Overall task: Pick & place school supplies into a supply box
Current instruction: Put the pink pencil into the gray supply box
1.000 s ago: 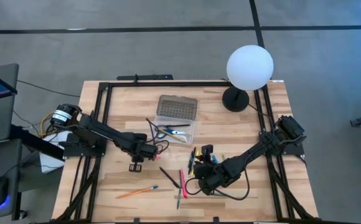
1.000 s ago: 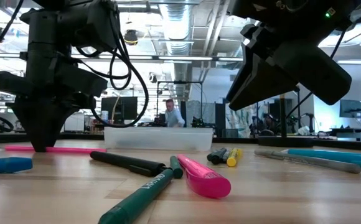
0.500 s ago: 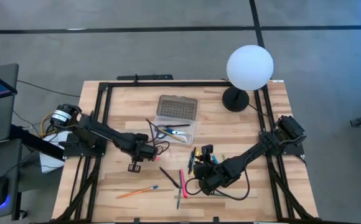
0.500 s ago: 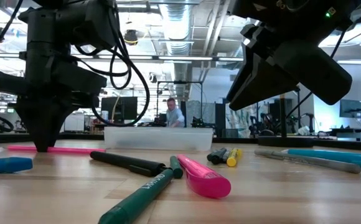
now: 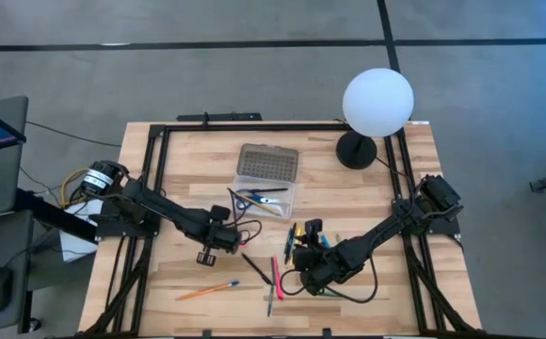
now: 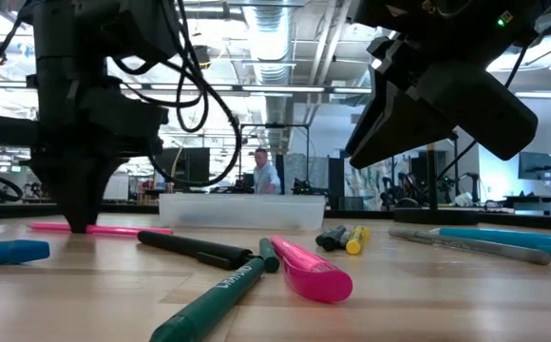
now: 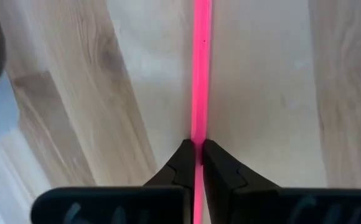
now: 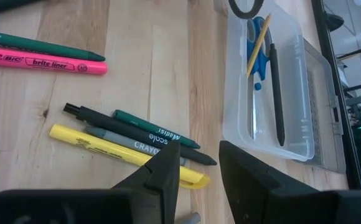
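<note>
Left gripper [image 7: 198,151] clamped on thin pink pen [image 7: 200,74], tips at table [image 7: 274,93] | right gripper [image 8: 198,163] parted, hovering over yellow marker [image 8: 106,147], empty

Table [image 5: 367,188] pale matt wood; supply box [image 8: 292,87] clear glossy plastic.

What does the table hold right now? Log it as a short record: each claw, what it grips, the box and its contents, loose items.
left claw: shut on thin pink pen, down at the table
right claw: open, holding nothing, above yellow highlighter and dark pens beside it
supply box: lid open; scissors, a pencil and a dark pen inside
loose items: pink highlighter, green pen, orange pencil
other: lamp with white globe at the table's far right corner
</note>
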